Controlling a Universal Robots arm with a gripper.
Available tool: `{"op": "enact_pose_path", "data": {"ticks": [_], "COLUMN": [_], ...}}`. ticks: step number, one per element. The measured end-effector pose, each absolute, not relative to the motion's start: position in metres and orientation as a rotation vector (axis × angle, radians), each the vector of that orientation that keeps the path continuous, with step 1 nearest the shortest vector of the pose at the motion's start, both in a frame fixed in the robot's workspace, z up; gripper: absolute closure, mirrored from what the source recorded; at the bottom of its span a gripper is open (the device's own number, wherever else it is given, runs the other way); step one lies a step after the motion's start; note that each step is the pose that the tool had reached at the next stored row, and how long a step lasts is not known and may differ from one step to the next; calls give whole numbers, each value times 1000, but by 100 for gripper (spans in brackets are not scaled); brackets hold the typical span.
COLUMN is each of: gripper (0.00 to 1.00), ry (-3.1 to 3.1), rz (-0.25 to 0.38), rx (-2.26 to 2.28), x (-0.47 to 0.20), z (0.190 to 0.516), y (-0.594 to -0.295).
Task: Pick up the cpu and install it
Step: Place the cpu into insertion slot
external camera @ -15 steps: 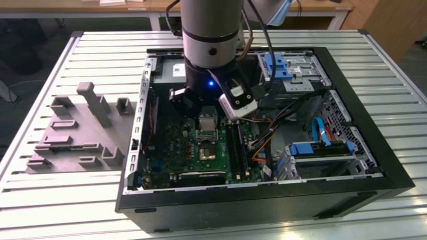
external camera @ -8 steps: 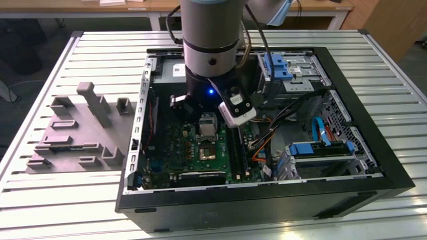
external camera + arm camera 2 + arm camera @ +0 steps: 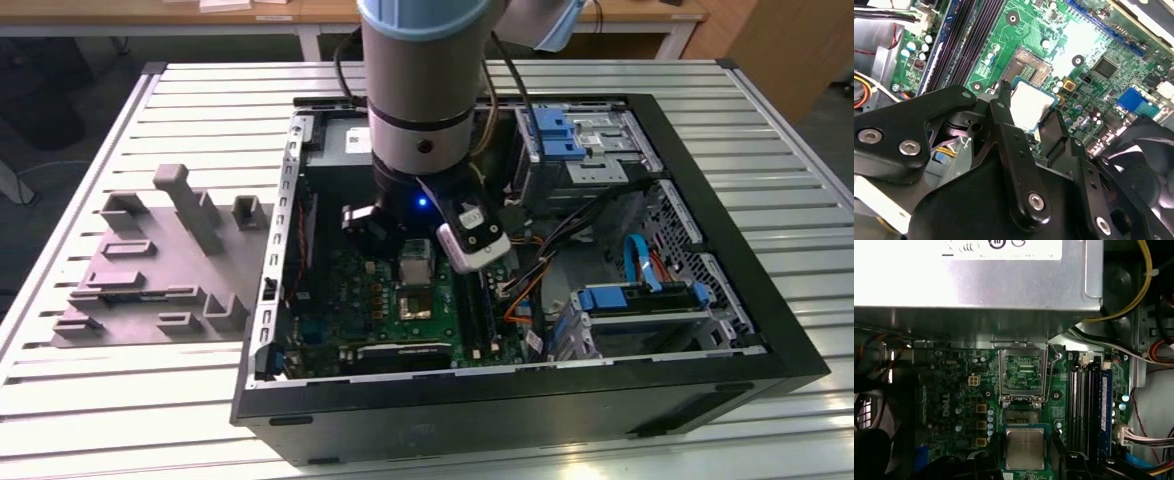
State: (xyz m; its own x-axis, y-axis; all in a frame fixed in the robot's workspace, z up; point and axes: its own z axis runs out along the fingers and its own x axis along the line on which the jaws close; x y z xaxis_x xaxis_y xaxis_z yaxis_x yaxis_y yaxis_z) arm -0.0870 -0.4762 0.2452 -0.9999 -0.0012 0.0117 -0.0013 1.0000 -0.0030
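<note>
Cpu (image 3: 1025, 449) first: pinched by two opposite edges between the black fingers (image 3: 1004, 117) of the gripper (image 3: 1029, 107), jaws clamped on it, pale metal top showing in both wrist views. Hangs close over the green motherboard (image 3: 1004, 27), just beside the open socket (image 3: 1029, 67), not yet seated. Looks roughly level, though hard to judge exactly. Likely trouble from here: landing a shade off square or off centre and bending the socket's contacts; slipping in so thin a pinch; catching a fingertip on the socket's metal frame, with little margin between fingers and frame. Could also tip on release, one edge down first. Room, read off the exterior view with the socket as dial centre: memory slots (image 3: 475, 305) close at three o'clock, loose cables (image 3: 534, 270) beyond them at about two, blue-tabbed drive cage (image 3: 574, 140) near one, silver power supply (image 3: 979, 285) walling off twelve, case wall (image 3: 274, 300) at nine, grey fixture tray (image 3: 160, 270) outside it on the slatted table (image 3: 120, 420). Probably free only straight upward, along the arm (image 3: 420, 100).
</note>
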Motion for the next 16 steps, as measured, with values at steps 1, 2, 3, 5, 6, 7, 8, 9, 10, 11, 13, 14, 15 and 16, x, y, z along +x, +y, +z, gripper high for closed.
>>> {"op": "enact_pose_path", "data": {"ticks": [1,2,3,5,6,7,8,9,10,11,13,14,15,16], "gripper": [53,53,53,53,53,53,53,53,53,53,53,53,53,53], "ry": [-3130,-3130,-3130,-3130,-3130,-3130,-3130,-3130,-3130,-3130,-3130,-3130,-3130,-3130], "rz": [5,5,5,5,5,5,5,5,5,5,5,5,5,5], "rx": [2,2,1,-2,-4,-5,-6,-6,-6,-7,-7,-7,-6,-6], "x": [-87,-87,-87,-87,-87,-87,-87,-87,-87,-87,-87,-87,-87,-87], "z": [243,242,240,236,234,232,231,225,224,222,218,216,214,213], "y": [-476,-476,-476,-477,-477,-477,-477,-478,-478,-478,-479,-479,-479,-479]}}
